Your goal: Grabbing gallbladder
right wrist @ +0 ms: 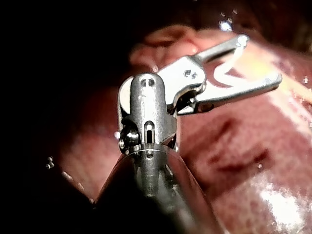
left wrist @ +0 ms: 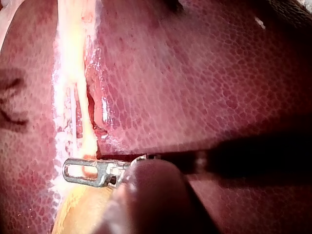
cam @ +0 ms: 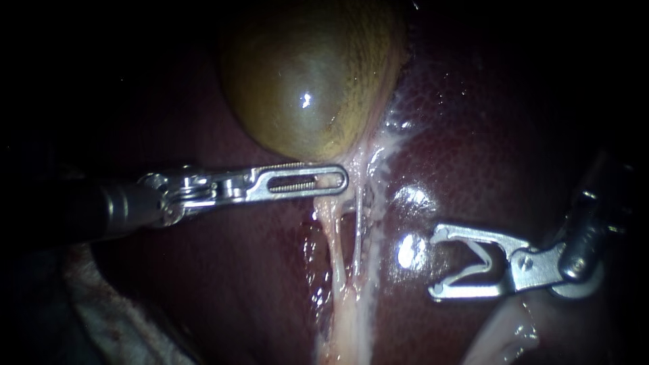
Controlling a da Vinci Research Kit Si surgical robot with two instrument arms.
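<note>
— Judging by its sheen, how will the gallbladder (cam: 311,81) handle?
— Soft, full and slick, I'd say. It is an olive-brown sac bedded in the liver (cam: 487,122), high in the endoscope view. A pinch on the round belly may slip off or tear it. The narrow lower end, where it tapers into the pale strands (cam: 341,257), looks the better hold.
— Where is the left tool (cam: 338,180)?
— It lies across just under that lower end, with its tip against the pale tissue there. Both the endoscope and its own wrist view show it flat-on, so I cannot tell whether it has closed on anything.
— And the right tool (cam: 438,262)?
— Its jaws are spread wide with a pale V-shaped clip between them. It sits over bare liver beside the strands, well apart from the gallbladder.
— Room to move?
— There is open liver on both sides of the strands. The strands themselves look thin and easily torn, so those are what to keep clear of. Beyond the lit patch all is dark, and the edges cannot be judged
</note>
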